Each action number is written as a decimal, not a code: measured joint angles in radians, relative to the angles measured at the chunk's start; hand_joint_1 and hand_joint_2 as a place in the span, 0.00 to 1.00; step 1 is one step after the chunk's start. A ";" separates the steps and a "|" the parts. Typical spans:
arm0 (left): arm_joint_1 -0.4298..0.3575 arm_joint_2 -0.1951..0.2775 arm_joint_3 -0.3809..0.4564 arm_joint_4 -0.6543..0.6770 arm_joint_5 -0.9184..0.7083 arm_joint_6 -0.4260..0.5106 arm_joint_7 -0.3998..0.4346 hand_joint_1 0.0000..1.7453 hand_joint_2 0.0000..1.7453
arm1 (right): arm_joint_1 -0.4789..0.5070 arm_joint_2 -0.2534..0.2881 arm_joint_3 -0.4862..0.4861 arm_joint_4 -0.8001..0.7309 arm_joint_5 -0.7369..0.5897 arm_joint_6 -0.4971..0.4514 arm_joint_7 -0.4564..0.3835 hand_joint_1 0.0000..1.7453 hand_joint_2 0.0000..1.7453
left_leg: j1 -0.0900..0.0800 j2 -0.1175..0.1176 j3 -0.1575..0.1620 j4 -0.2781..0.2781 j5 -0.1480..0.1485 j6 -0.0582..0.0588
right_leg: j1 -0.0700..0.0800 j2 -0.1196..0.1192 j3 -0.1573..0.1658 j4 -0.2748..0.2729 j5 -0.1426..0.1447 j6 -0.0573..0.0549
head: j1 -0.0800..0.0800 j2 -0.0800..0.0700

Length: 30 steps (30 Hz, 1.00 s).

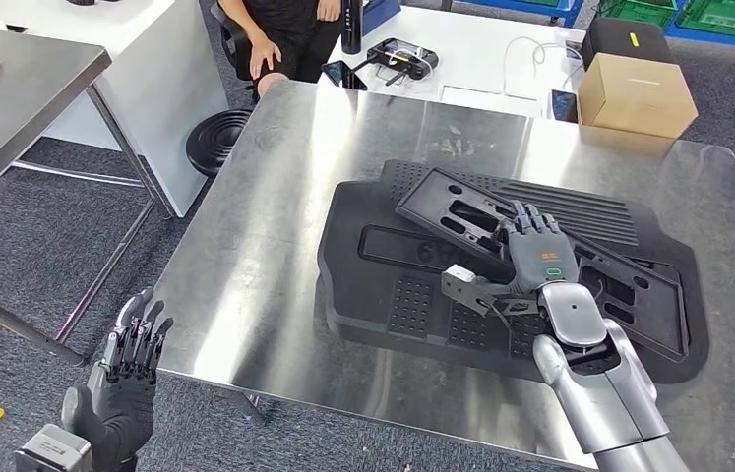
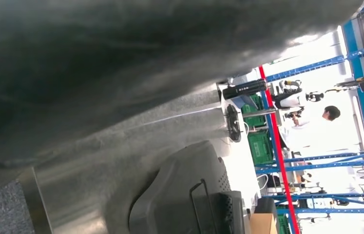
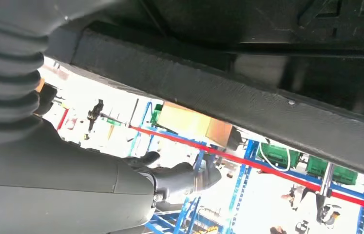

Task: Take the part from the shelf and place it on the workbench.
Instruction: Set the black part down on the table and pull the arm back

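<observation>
part (image 1: 540,258): long black frame lying flat on the black mat (image 1: 383,295) on the bench (image 1: 275,216), long axis running from far-left to near-right | right robot hand (image 1: 538,258) rests on its middle, grip cannot tell | left robot hand (image 1: 132,366) fingers apart, holding nothing, well clear off the bench's near-left corner
</observation>
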<state>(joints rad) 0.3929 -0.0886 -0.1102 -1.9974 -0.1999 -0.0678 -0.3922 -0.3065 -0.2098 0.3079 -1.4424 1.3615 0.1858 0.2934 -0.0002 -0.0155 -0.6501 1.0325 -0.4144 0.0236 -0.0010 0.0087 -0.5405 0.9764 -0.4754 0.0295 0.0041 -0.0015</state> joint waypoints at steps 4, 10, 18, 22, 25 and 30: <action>0.002 0.000 0.000 0.000 0.000 -0.003 0.000 0.00 0.00 | 0.000 0.002 0.002 -0.002 -0.005 0.000 -0.001 0.00 0.00 | 0.001 0.000 0.002 0.000 0.000 0.000 | 0.001 0.000 0.002 0.000 0.000 0.002 | 0.000 0.000; 0.003 0.000 0.001 0.000 0.000 -0.016 0.000 0.00 0.00 | 0.003 0.005 0.010 -0.013 -0.043 -0.003 -0.006 0.00 0.00 | 0.003 0.000 0.004 -0.001 0.002 0.001 | 0.003 0.000 0.012 0.001 0.001 0.003 | 0.000 0.000; 0.007 0.000 0.002 0.000 -0.009 -0.016 -0.013 0.00 0.00 | 0.030 0.021 0.013 -0.069 -0.056 -0.094 -0.029 0.00 0.00 | 0.003 0.000 0.004 -0.002 0.001 0.001 | 0.004 0.000 0.012 0.000 0.001 0.003 | 0.000 0.000; 0.004 -0.003 0.004 0.000 -0.013 -0.023 -0.018 0.00 0.00 | 0.041 0.033 0.012 -0.107 -0.073 -0.104 -0.046 0.00 0.00 | 0.005 0.003 0.015 -0.020 0.005 0.019 | 0.002 0.000 0.009 0.002 -0.001 0.013 | 0.000 0.000; -0.008 -0.015 0.008 0.001 -0.019 -0.043 -0.016 0.00 0.00 | 0.046 0.036 0.009 -0.122 -0.074 -0.110 -0.049 0.00 0.00 | 0.014 0.007 0.025 -0.038 0.015 0.026 | -0.004 -0.001 -0.054 0.130 -0.062 0.011 | 0.002 0.000; -0.013 -0.030 0.013 0.004 -0.027 -0.068 -0.014 0.00 0.00 | 0.079 0.042 -0.006 -0.129 -0.051 -0.172 -0.048 0.00 0.00 | 0.029 0.008 0.021 -0.036 0.020 0.009 | -0.033 -0.003 -0.099 0.207 -0.072 0.053 | 0.002 0.000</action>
<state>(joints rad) 0.3797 -0.1190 -0.0970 -1.9933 -0.2268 -0.1358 -0.4060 -0.2280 -0.1681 0.3014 -1.5717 1.3106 0.0141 0.2449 0.0291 -0.0079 -0.6294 0.9967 -0.3949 0.0321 -0.0336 0.0053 -0.6393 1.1834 -0.5476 0.0825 0.0058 -0.0015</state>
